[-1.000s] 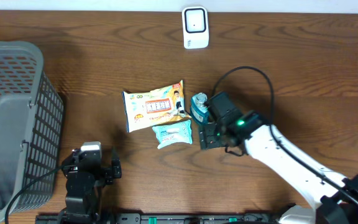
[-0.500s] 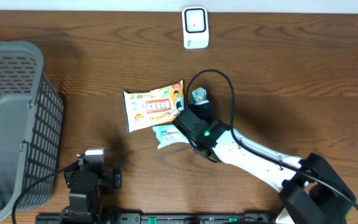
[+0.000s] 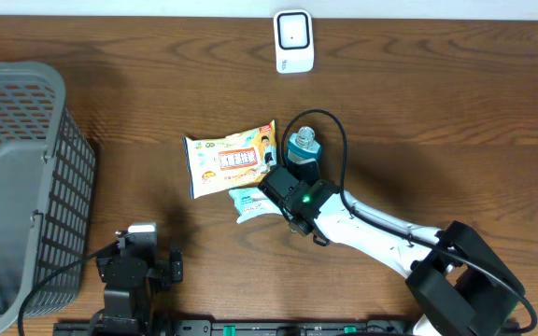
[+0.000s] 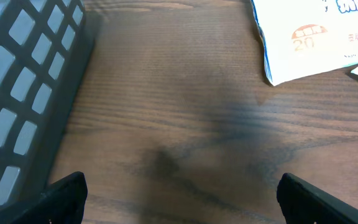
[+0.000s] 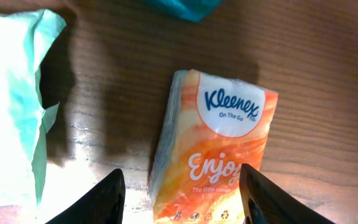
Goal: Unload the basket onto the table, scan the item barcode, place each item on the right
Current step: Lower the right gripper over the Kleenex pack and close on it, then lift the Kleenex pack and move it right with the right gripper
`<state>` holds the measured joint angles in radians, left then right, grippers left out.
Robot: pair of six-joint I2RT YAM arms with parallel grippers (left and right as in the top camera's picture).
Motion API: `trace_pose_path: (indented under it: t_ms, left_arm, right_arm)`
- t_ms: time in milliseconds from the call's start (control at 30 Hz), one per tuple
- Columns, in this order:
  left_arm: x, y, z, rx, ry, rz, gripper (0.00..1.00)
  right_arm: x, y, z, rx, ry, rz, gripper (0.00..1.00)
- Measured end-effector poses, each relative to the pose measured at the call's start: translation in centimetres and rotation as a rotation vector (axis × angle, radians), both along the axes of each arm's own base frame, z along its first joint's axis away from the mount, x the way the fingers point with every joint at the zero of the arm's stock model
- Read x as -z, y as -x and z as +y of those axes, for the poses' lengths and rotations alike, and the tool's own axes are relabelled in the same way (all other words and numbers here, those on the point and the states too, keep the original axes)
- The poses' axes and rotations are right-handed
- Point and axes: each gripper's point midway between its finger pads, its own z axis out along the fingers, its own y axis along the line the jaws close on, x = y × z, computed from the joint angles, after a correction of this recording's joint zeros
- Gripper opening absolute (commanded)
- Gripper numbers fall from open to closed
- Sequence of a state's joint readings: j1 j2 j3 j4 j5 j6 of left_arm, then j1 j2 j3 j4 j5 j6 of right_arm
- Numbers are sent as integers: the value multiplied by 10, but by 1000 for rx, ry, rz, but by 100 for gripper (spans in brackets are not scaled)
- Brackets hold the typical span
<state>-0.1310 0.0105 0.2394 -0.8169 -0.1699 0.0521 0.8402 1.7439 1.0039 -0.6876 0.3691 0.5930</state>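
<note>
1. The tissues (image 5: 219, 155), an orange Kleenex pack, lie flat on the desk (image 3: 437, 93). In the right wrist view they sit at lower centre, slightly tilted, with the logo toward the upper right.
2. From overhead the pack itself cannot be seen. The head of the right arm covers that spot, near mid-frame.
3. The right pincer (image 5: 181, 173) straddles the pack, with one finger (image 5: 114, 196) to its left and the other at its right edge. A strip of wood shows between the left finger and the pack, and the right finger looks to be touching it. I cannot tell whether it is clenched on the pack or only flanking it.
4. A pale green packet (image 5: 11, 106) lies to the left of the tissues, apart from them. From overhead it pokes out at the left of the arm's head (image 3: 258, 200).
5. A teal bottle (image 3: 303, 147) stands just above the arm's head. Only a sliver of teal shows at the top edge of the wrist view.
6. A printed snack bag (image 3: 232, 159) lies just left of the bottle and above the packet, and its lower edge meets the packet.
7. The white scanner (image 3: 293, 41) sits at top centre, well apart from the cluster.
8. A grey mesh basket (image 3: 17, 187) fills the left edge of the frame.
9. The left pincer (image 4: 180, 180) is at the lower left beside the basket. It is released, with its fingers spread wide over bare wood and nothing between them.
</note>
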Motion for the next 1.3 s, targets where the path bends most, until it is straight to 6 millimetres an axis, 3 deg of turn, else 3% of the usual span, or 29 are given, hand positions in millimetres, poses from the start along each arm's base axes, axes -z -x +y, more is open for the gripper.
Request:
trace_pose_path:
  t_ms: [133,400,700,800,900,1100,1300]
  left_arm:
    - [0,0,0,0,0,0,98]
    - [0,0,0,0,0,0,98]
    - [0,0,0,0,0,0,98]
    - [0,0,0,0,0,0,98]
    - [0,0,0,0,0,0,98]
    - [0,0,0,0,0,0,98]
    - [0,0,0,0,0,0,98]
  right_arm:
    - [1,1,1,1,-9,9,45]
    - [2,3,1,3,-12,14,41]
    - [6,7,-3,4,0,25,29]
    - [12,12,-8,4,12,39,22]
    - [14,13,-10,17,12,36,1]
    - [12,16,-12,53,1,41,1]
    - [6,42,-37,204,32,138,1]
